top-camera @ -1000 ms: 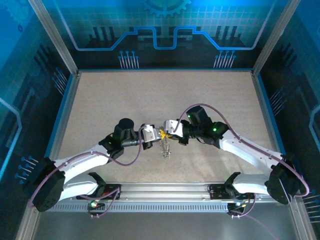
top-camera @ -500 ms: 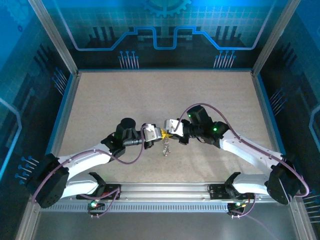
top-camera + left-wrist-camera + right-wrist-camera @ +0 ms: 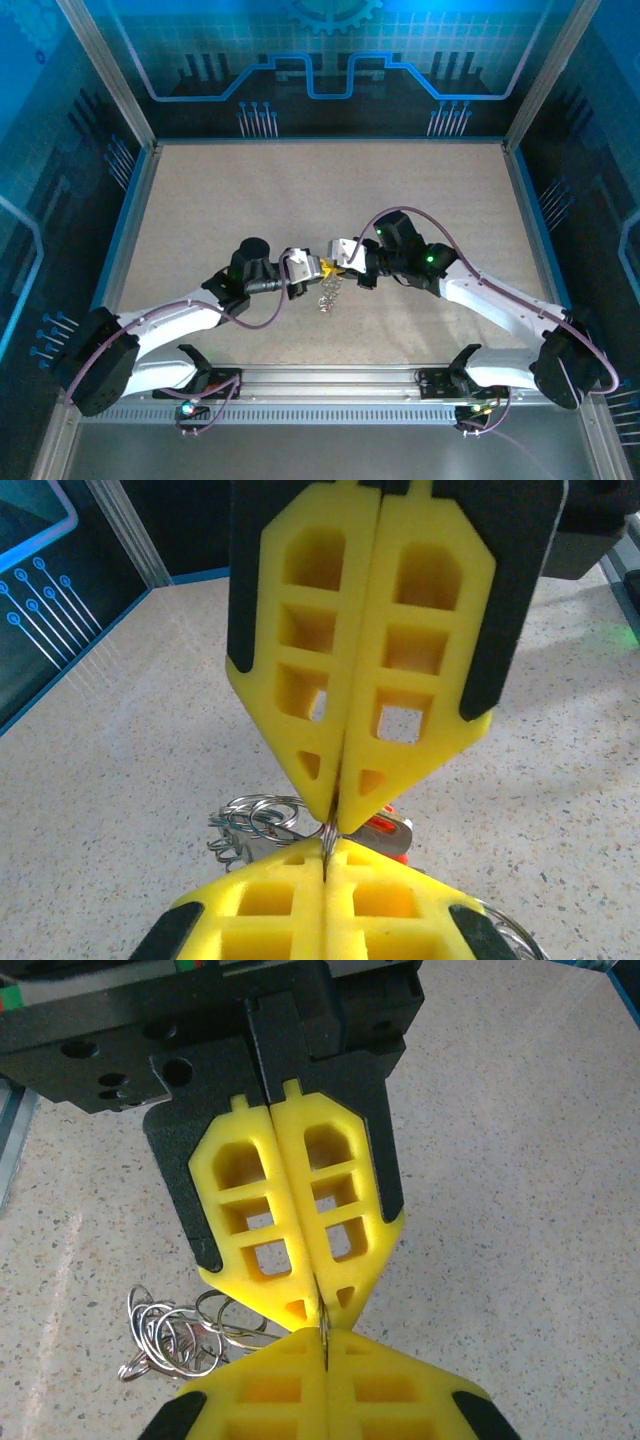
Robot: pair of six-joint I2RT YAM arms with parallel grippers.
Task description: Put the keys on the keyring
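Note:
My left gripper and right gripper meet tip to tip above the middle of the table. Both are shut on the same thin wire of the keyring, whose silvery bunch dangles below them. In the left wrist view my left gripper pinches the wire directly against the tips of the right fingers. Silvery loops fan out to the left. The key's red head peeks out on the right, behind a silvery piece. In the right wrist view my right gripper clamps the wire below the left fingers, with loops hanging left.
The speckled beige table lies open behind and beside the arms. Aluminium frame posts and blue walls enclose it on three sides. A metal rail runs along the near edge between the arm bases.
The dangling bunch of rings has swung slightly and now hangs a bit higher and slanted. The left arm shifted a little; both grippers stay shut at the same spot.

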